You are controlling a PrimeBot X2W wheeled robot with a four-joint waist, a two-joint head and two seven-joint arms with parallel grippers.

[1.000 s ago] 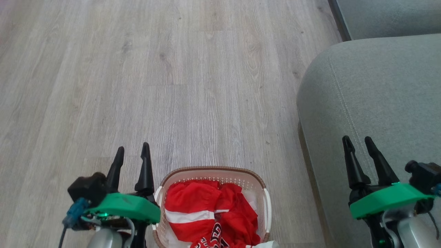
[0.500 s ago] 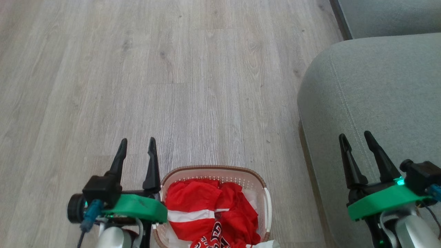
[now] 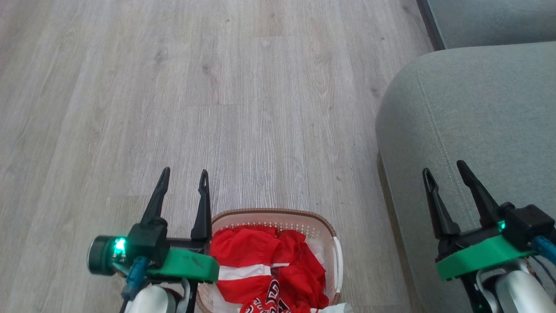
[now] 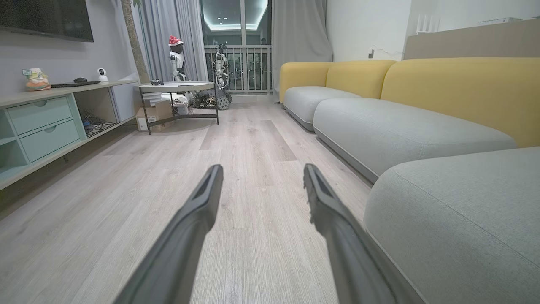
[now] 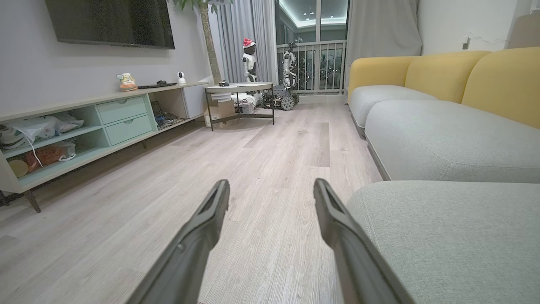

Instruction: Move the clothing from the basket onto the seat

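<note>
The red clothing lies bunched in the cream basket on the floor at the bottom middle of the head view; one piece has a white stripe, another black-and-white lettering. My left gripper hangs open just left of the basket's rim, holding nothing. My right gripper stands open over the front edge of the grey-green seat, also holding nothing. The left wrist view has the left gripper open above bare floor with the seat on the right. In the right wrist view the right gripper is open beside the seat.
Pale wood floor stretches ahead of the basket. A second sofa cushion lies beyond the seat, with yellow backrests behind. A TV cabinet lines the left wall, and a round table stands far ahead.
My left gripper has moved right and forward, closer to the basket's left rim, and its wrist has rolled. My right gripper has edged slightly left and forward. Both stay open.
</note>
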